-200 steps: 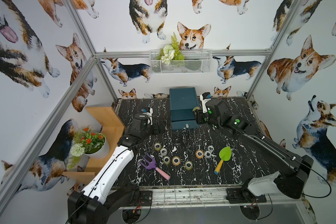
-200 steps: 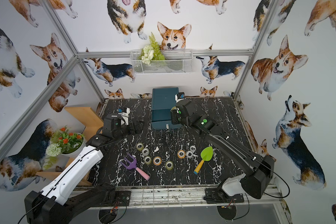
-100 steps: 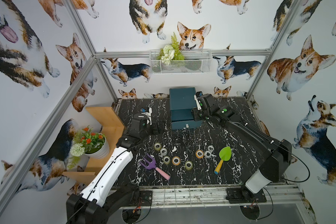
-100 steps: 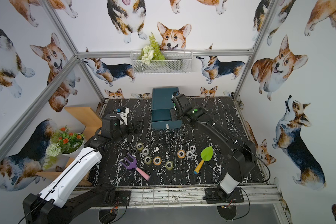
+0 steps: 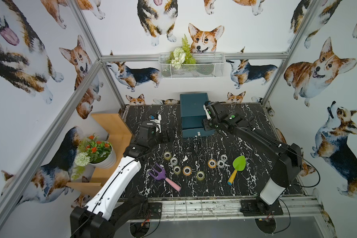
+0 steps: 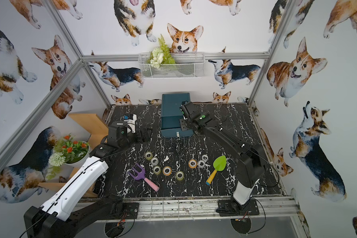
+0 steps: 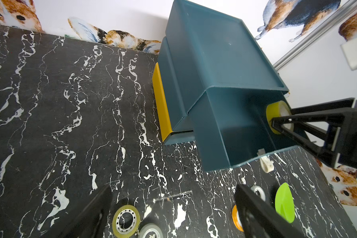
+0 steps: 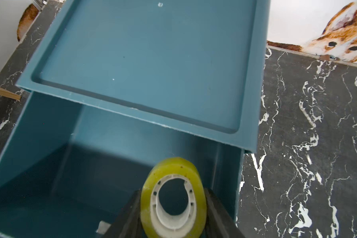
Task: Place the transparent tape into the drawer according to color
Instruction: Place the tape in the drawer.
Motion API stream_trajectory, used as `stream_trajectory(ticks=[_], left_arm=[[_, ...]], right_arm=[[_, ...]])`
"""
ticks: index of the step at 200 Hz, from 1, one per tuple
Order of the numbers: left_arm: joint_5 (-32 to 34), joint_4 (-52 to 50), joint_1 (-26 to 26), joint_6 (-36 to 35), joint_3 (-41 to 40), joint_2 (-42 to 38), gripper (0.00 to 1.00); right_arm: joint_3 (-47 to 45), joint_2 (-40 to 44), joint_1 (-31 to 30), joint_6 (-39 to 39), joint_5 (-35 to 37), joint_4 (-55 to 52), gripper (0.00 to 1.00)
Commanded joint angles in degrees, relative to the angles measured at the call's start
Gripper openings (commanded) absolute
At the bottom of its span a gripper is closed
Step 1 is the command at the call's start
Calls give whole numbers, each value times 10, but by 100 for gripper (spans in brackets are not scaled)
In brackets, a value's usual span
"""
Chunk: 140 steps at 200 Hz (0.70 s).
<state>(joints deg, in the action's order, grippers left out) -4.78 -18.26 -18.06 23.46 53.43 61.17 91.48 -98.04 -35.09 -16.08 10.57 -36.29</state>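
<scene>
My right gripper (image 8: 172,195) is shut on a yellow-green transparent tape (image 8: 174,165) roll, held upright over the pulled-out top drawer (image 8: 50,127) of the teal cabinet (image 5: 194,107). In both top views this gripper (image 5: 206,125) (image 6: 182,123) sits at the drawer's right side. Several more tape rolls lie on the black marble table: yellow-green (image 5: 167,155), grey (image 5: 174,161) and orange (image 5: 187,170) on the left, orange (image 5: 212,163) and grey (image 5: 223,157) on the right. My left gripper (image 5: 168,134) (image 7: 173,208) hangs open and empty left of the drawer, above the rolls.
A purple toy rake (image 5: 161,175) lies left of the rolls and a green toy trowel (image 5: 238,164) right of them. A yellow panel (image 7: 161,103) shows at the cabinet's base. A flower pot (image 5: 99,152) and wooden shelf (image 5: 111,127) stand at the left edge.
My right gripper has moved left and down from beside the cabinet to over the open drawer, still carrying the yellow-green roll. The left arm has not moved.
</scene>
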Motion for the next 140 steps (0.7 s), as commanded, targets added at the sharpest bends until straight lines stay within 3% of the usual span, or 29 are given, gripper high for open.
stream_trajectory(ticks=[1, 53, 80, 112, 140], left_arm=[[5, -2, 0, -10, 0, -1, 99], [5, -4, 0, -12, 0, -2, 99], [6, -4, 0, -14, 0, 0, 99], [2, -4, 0, -15, 0, 6, 99], [4, -6, -1, -12, -2, 12, 99]], right_arm=[[6, -3, 1, 7, 7, -2, 52], [21, 6, 1, 2, -1, 12, 61], [34, 19, 0, -4, -5, 9, 61], [5, 82, 1, -20, -7, 44, 61], [-91, 177, 0, -36, -49, 127, 61]])
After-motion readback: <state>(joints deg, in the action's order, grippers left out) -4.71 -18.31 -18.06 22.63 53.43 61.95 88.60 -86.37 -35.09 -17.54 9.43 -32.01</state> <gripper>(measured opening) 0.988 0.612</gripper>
